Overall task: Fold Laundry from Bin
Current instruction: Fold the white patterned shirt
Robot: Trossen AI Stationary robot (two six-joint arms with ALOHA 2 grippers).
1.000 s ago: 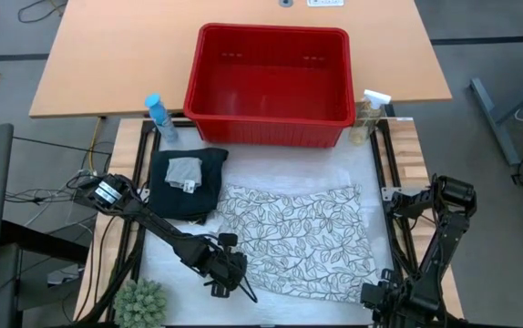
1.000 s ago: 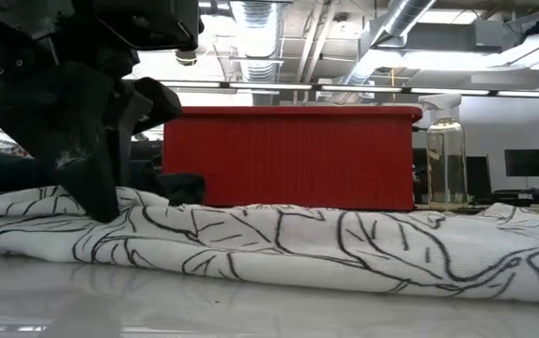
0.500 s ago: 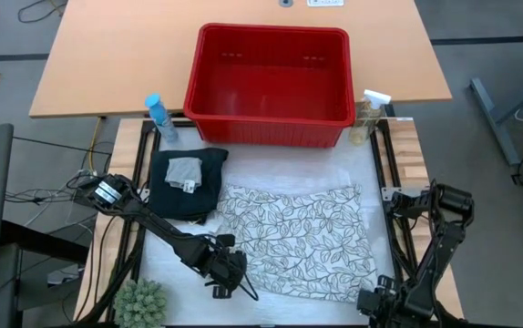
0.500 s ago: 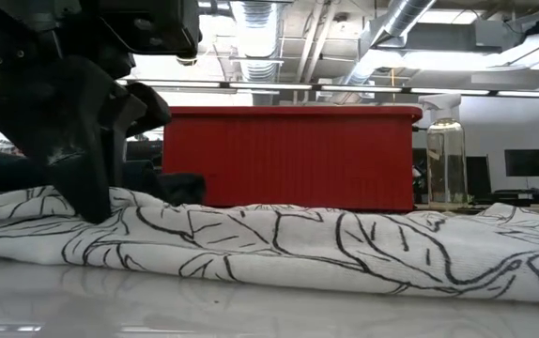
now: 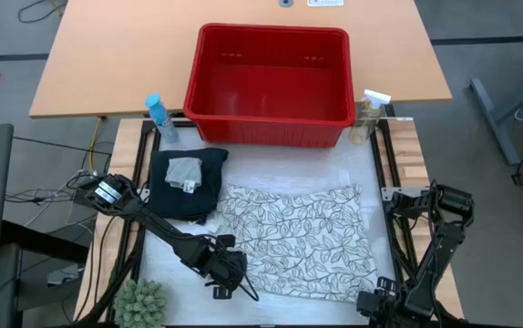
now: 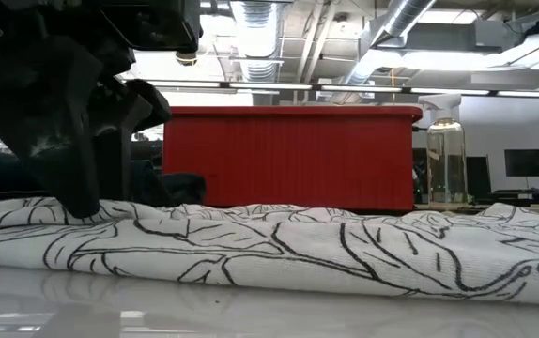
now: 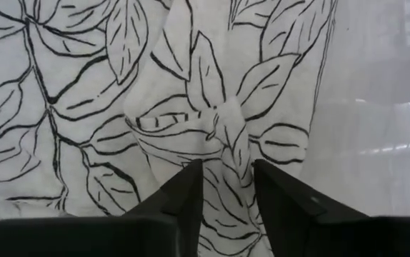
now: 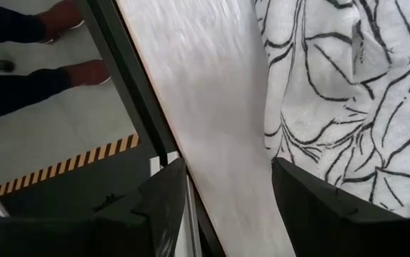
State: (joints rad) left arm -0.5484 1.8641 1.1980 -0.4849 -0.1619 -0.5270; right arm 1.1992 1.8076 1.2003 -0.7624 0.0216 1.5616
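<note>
Red bin (image 5: pixel 271 84) holds nothing; leaf-print cloth (image 5: pixel 296 239) lies flat before it.
Left gripper (image 7: pixel 225 187), fingers slightly apart, straddles the cloth's puckered near-left corner; right gripper (image 8: pixel 228 207), parted, hovers off its corner.

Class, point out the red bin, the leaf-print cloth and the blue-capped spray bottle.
red bin (image 5: pixel 271 87), high view, bare floor inside.
leaf-print cloth (image 5: pixel 302 239), high view, middle of the spread fabric.
blue-capped spray bottle (image 5: pixel 154 103), high view, its blue cap.

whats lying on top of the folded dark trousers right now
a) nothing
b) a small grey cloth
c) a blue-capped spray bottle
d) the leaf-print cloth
b: in the high view a small grey cloth rests on the folded dark trousers, while the leaf-print cloth lies spread beside them.
</note>
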